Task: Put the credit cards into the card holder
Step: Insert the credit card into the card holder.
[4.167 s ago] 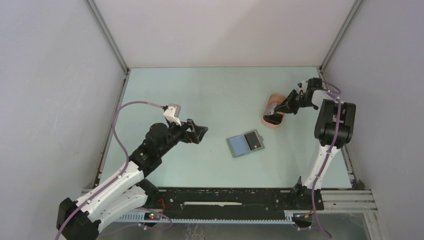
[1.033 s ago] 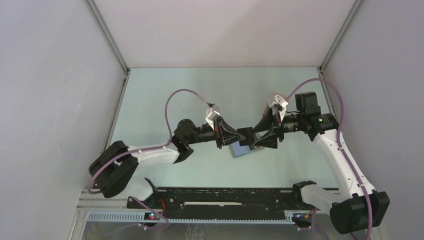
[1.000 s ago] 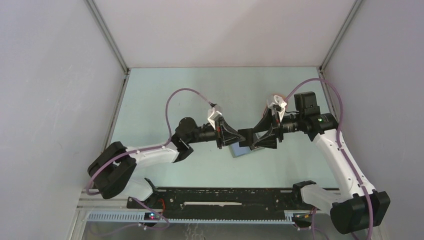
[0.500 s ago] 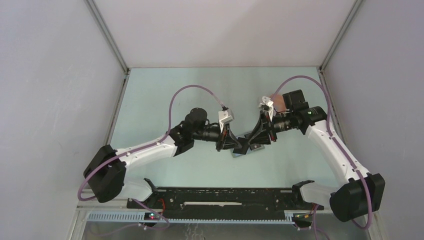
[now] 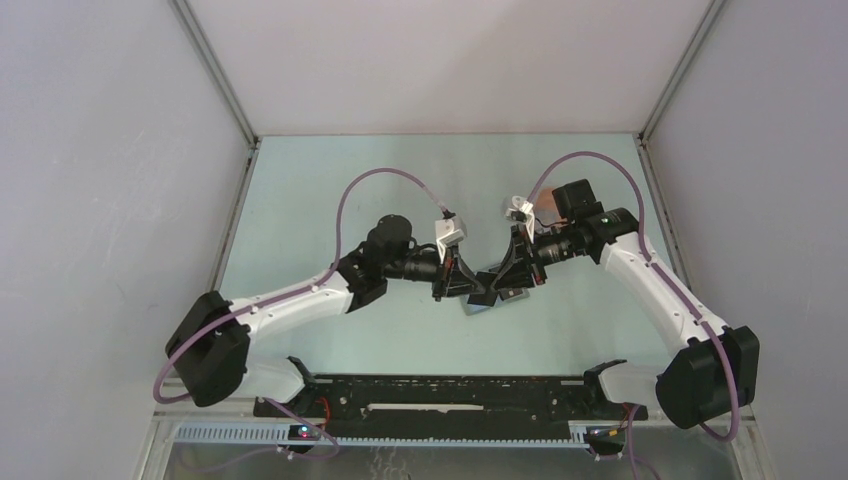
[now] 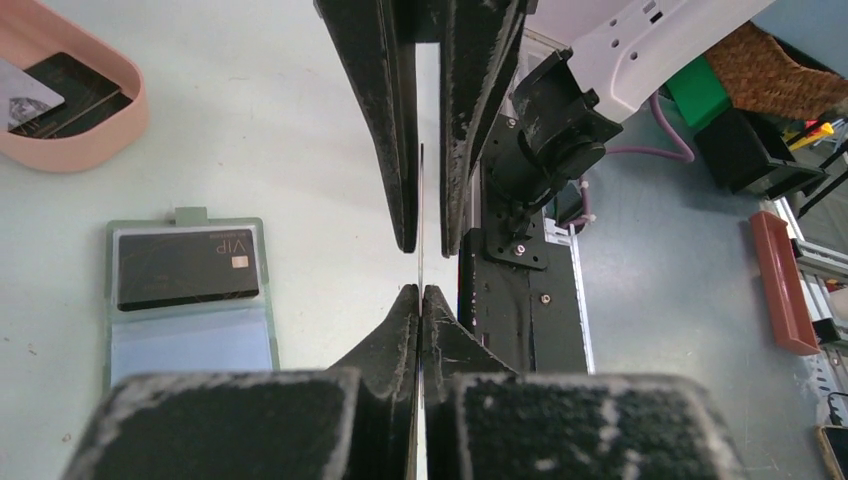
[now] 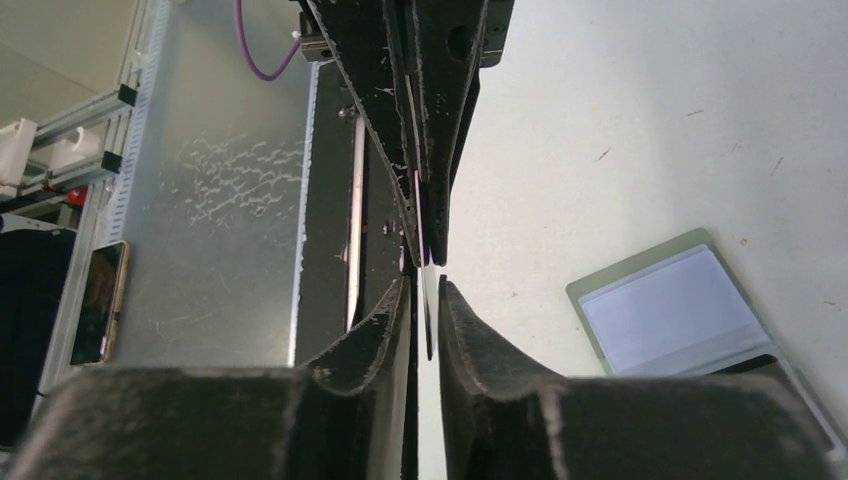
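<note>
**Left gripper** (image 6: 421, 292): you are seeing its jaws clamping flat on one end of a credit card (image 6: 421, 220), above the middle of the pale green surface (image 5: 330, 190).

**Credit card:** both wrist cameras are showing you only a hairline edge of it. It is reading as a dark square from above, and its face is showing.

**Card holder** (image 6: 190, 345): it is lying open on the surface, under and just beside the meeting grippers. You are looking at a grey-green border with a small tab. A black VIP card (image 6: 186, 268) is sitting in one pocket, and the other pocket is showing a bluish window.

**Right gripper** (image 7: 423, 285): its jaws are standing on either side of the card's free end. A thin gap is showing on each side, so they are not yet gripping it.

**Tray** (image 6: 100, 140): this salmon-pink oval is sitting beyond the holder, well apart from it. It is carrying a silvery card (image 6: 25, 92) on top of dark cards (image 6: 75, 85).

**Changes:**
- About four seconds back, the right gripper was working at the tray, the left was waiting far to the left, and the holder was lying uncovered.
- One second back, the two were already meeting around the card with the right jaws much wider.
- Since then the right jaws have been narrowing and the left jaws have been staying clamped.
- The right gripper has come up from the tray.
</note>
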`<act>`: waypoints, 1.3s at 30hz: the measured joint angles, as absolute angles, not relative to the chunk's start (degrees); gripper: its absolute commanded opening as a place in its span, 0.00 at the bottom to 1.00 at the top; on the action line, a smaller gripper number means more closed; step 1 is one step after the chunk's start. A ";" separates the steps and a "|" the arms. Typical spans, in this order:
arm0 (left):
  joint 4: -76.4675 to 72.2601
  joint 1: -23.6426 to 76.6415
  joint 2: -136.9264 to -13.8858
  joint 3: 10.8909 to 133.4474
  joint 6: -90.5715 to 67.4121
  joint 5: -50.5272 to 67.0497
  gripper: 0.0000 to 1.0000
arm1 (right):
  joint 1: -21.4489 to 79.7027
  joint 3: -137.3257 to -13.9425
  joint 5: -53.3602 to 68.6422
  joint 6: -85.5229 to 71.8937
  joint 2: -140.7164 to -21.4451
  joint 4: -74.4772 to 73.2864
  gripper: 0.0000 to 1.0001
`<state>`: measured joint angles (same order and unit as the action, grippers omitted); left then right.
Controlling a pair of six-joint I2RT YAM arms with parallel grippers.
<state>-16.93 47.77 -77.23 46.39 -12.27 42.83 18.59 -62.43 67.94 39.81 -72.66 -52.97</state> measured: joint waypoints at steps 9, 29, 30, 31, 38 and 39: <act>-19.29 47.75 -76.77 45.93 -14.79 41.41 0.40 | 18.44 -62.52 68.07 40.21 -72.66 -53.15 0.00; -34.33 47.42 -61.34 22.59 -21.82 19.33 0.50 | 10.20 -62.26 53.63 26.15 -82.35 -43.29 0.00; -35.57 47.42 -62.59 22.48 -22.87 19.09 0.48 | 9.98 -62.26 52.60 25.52 -83.31 -43.11 0.00; -36.91 47.42 -64.25 22.48 -24.08 18.96 0.46 | 9.82 -62.26 51.62 25.06 -84.42 -42.89 0.00; -41.50 47.42 -76.88 22.59 -30.11 17.67 0.36 | 9.78 -64.55 47.40 22.81 -94.28 -43.64 0.00; -41.65 47.42 -78.13 22.63 -30.59 17.52 0.35 | 9.78 -65.06 47.00 22.65 -95.55 -43.86 0.00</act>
<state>-41.65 47.42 -78.13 22.63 -30.59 17.52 9.78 -65.06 47.00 22.65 -95.55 -43.86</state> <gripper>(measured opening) 0.383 0.008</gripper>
